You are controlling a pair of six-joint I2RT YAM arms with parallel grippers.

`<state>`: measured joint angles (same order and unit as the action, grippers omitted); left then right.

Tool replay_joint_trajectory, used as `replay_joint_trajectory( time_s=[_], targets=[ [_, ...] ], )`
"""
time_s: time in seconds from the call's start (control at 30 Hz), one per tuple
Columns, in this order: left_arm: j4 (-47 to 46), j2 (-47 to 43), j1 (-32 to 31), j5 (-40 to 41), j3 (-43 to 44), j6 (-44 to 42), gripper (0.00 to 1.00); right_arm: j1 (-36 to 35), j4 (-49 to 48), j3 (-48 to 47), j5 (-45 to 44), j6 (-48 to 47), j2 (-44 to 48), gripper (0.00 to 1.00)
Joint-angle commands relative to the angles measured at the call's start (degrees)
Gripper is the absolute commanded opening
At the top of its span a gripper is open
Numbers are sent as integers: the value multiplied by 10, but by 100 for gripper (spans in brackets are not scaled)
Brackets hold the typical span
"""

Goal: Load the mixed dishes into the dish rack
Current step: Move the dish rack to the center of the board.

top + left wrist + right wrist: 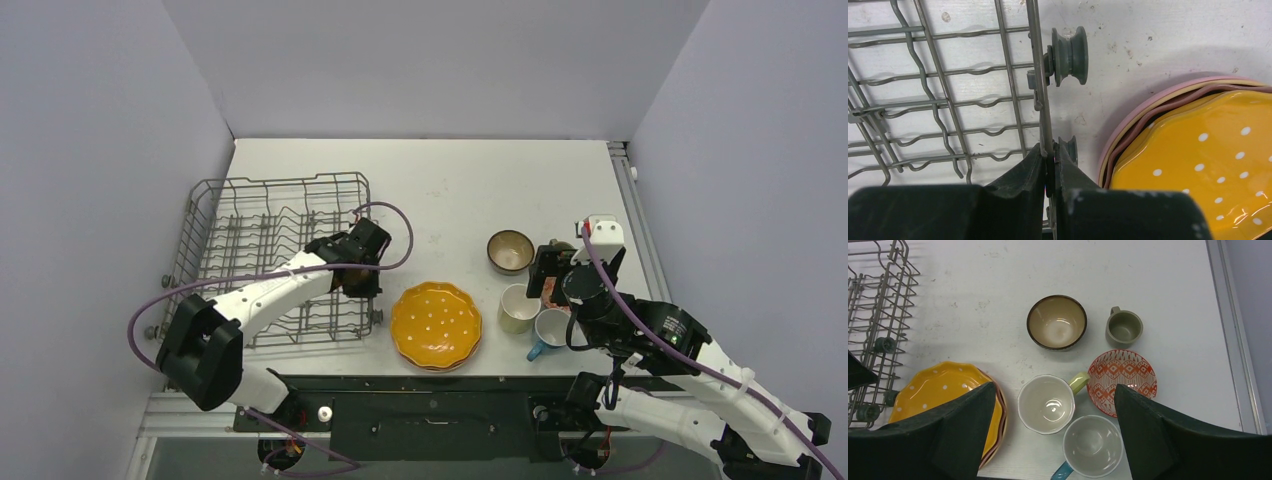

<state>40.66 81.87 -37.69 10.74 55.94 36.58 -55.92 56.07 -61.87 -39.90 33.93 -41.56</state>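
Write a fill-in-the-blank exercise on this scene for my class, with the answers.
1. The left gripper has its jaws ____ on the dish rack's side wire.
2. The right gripper, near the mugs, has its jaws ____.
3. ____ mugs stand on the table.
Missing words: shut; open; three.

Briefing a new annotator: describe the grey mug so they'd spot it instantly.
Start at the orange plate stack; the loose dishes sit to its right. Beyond the red-patterned dish, right of the dark brown bowl, stands the grey mug. Smallest cup there, olive-grey inside rather than white.
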Motion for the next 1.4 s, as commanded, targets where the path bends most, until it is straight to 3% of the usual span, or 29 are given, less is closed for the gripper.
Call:
replay_joint_trajectory(
  time_s=[0.0,0.33,0.73,1.37],
  targets=[
    [-14,17,4,8,45,-32,0,-2,-9,-1,3,1,1,83],
    [11,86,8,44,147,-48,0,-2,-14,-3,19,-7,-7,81],
    [47,203,13,81,329,-82,0,-2,-21,2,37,-9,15,81],
    [78,396,-13,20,607,-30,0,-2,-22,9,38,-8,57,81]
  ],
)
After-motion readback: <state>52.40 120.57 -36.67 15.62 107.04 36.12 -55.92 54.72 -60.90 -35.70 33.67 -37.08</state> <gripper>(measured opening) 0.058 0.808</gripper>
